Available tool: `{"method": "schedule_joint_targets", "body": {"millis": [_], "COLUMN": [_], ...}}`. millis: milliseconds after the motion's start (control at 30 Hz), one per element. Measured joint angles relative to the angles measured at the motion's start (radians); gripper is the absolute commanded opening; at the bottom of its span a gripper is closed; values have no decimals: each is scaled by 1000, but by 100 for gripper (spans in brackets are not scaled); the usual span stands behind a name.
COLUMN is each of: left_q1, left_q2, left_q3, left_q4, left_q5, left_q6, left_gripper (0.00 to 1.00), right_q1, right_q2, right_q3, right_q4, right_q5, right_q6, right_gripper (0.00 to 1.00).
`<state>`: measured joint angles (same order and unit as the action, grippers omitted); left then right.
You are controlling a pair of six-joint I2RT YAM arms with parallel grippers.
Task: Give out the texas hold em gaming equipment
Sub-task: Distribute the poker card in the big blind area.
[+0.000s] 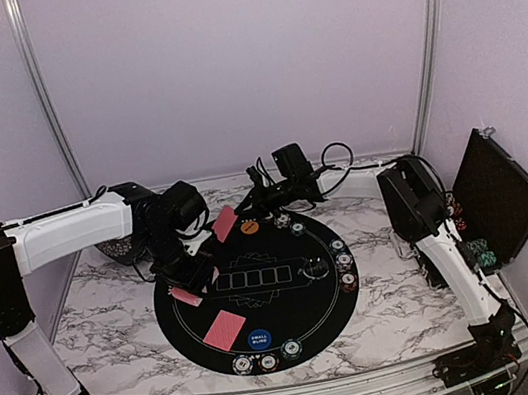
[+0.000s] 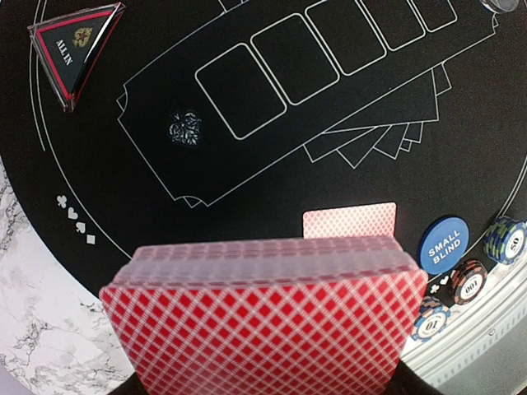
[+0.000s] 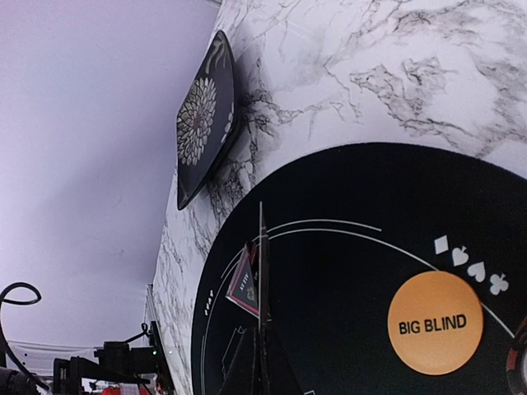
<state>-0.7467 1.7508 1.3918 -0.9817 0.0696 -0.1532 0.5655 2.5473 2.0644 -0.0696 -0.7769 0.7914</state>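
My left gripper (image 2: 265, 366) is shut on a thick deck of red-backed cards (image 2: 263, 317) and holds it low over the left side of the round black mat (image 1: 262, 304). One card (image 2: 350, 219) lies face down on the mat beside the blue small blind button (image 2: 442, 244) and three chips (image 2: 469, 281). The black triangular marker (image 2: 74, 49) sits at the mat's left edge. Over the mat's far edge, my right gripper (image 3: 262, 350) is shut on a single card (image 3: 262, 271), seen edge-on and showing red from above (image 1: 225, 222). The orange big blind button (image 3: 436, 322) lies near it.
An open black chip case (image 1: 497, 194) with chips stands at the table's right edge. A black patterned plate (image 3: 202, 119) lies at the back left. More chip stacks sit on the mat's far edge (image 1: 289, 224) and right edge (image 1: 344, 262).
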Motion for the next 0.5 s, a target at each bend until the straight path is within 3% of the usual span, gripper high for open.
{"method": "schedule_joint_targets", "body": {"millis": [500], "left_q1": [2], "left_q2": [0], "left_q3": [0], "left_q4": [-14], "left_q5": [0], "left_q6": [0], "left_gripper": [58], "right_q1": [-2], "right_q2": [106], "right_q3": [168], "right_q4": [-62], "right_q5": [39], "right_q6": [-6], "right_gripper": [0]}}
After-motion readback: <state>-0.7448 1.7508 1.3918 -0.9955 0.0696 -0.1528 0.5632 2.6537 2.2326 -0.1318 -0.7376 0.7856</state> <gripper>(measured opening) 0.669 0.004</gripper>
